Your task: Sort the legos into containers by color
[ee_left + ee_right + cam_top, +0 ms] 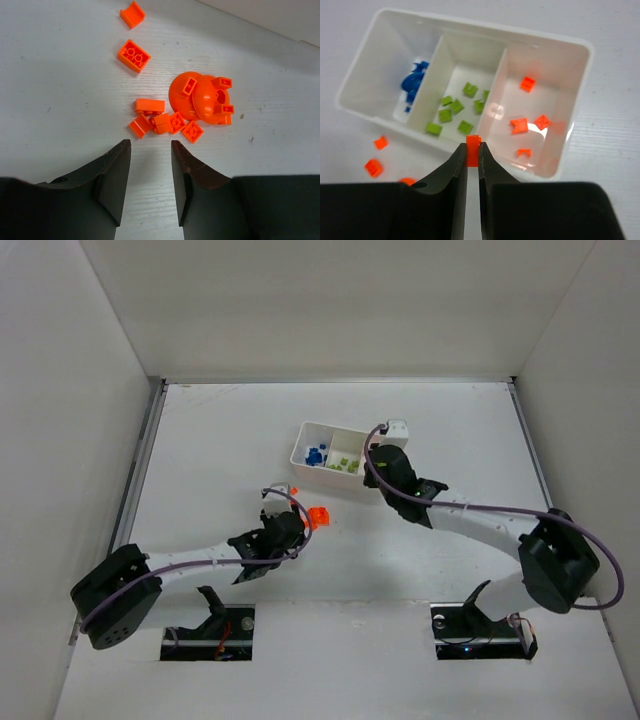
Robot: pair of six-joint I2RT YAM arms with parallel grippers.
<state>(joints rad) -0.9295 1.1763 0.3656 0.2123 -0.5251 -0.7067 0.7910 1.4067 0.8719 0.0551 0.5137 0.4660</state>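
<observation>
My right gripper is closed on a small orange plastic brick, low centre of the frame, over the white three-compartment plastic tray, right above the divider beside the green bricks. Released here, it may drop among them. My left gripper is open, empty.

Robot lab test cell; bare white table boxed by plain white panels along far, left, right edges; two cabled arms bolted at near edge, left arm, right arm; metal rail along left edge.
</observation>
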